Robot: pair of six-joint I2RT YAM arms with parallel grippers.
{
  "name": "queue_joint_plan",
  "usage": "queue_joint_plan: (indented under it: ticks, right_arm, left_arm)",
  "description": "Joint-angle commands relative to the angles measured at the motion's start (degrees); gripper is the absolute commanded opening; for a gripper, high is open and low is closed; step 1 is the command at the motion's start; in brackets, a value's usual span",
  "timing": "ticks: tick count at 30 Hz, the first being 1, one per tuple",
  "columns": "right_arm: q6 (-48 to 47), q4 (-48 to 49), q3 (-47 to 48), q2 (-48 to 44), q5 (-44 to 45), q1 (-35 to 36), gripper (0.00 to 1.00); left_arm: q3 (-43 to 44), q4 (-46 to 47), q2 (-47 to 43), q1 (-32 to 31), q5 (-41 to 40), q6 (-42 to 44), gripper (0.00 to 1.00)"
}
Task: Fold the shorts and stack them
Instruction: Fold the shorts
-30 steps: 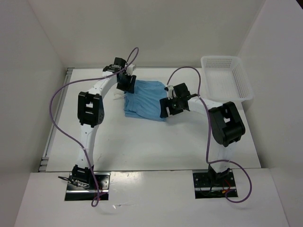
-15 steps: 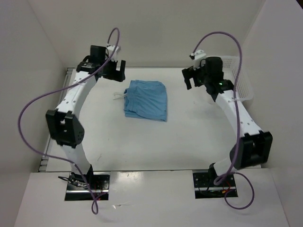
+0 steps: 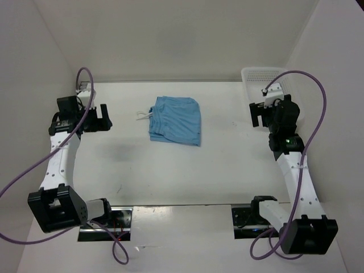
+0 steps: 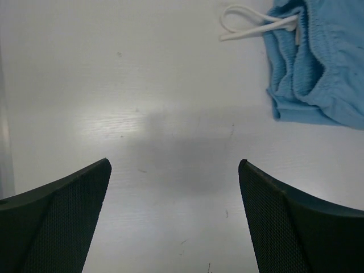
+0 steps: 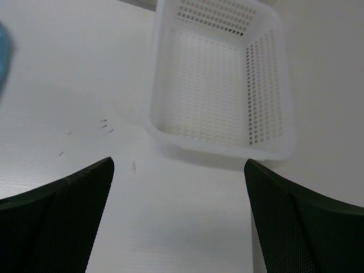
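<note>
The light-blue shorts [image 3: 176,120] lie folded in a neat rectangle on the white table, toward the back middle, the white drawstring [image 3: 143,116] trailing off their left edge. In the left wrist view the shorts [image 4: 321,62] fill the top right corner. My left gripper [image 3: 98,118] hangs well to their left, open and empty. In its own view the left gripper [image 4: 174,165] is over bare table. My right gripper [image 3: 257,115] is far to the right, open and empty; the right gripper [image 5: 179,162] faces the basket.
A white mesh basket [image 3: 272,94] sits at the back right corner; in the right wrist view the basket [image 5: 219,85] holds nothing. White walls enclose the table on the left, back and right.
Both arms have drawn back from the shorts and swung outward, left arm to the left side, right arm to the right by the basket. Both grippers opened wide. The shorts stay folded in place.
</note>
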Motion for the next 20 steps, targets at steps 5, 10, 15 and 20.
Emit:
queue_joint_plan:
  ticks: [5,10,15,20]
  right_arm:
    - [3.13,3.76,-6.1,-10.88,-0.39,-2.48,1.0]
    - [3.74,1.74,-8.13,-14.75,-2.14,-3.01,1.0]
    - [3.74,1.21,-9.8,-17.91,-2.15,-3.01,1.0]
    - [3.74,0.68,-9.81,-18.53,-3.29,-3.01,1.0]
  left_arm:
    - [-5.52,7.12,-7.38,2.01,-7.47,0.25,0.99]
    - [-6.14,7.65,-8.53,2.01,-7.47,0.25,0.99]
    - [-7.28,8.17,-9.75,2.01,-8.0,0.25,0.99]
    - [-7.29,8.17,-10.28,2.01,-8.69,0.25,0.99]
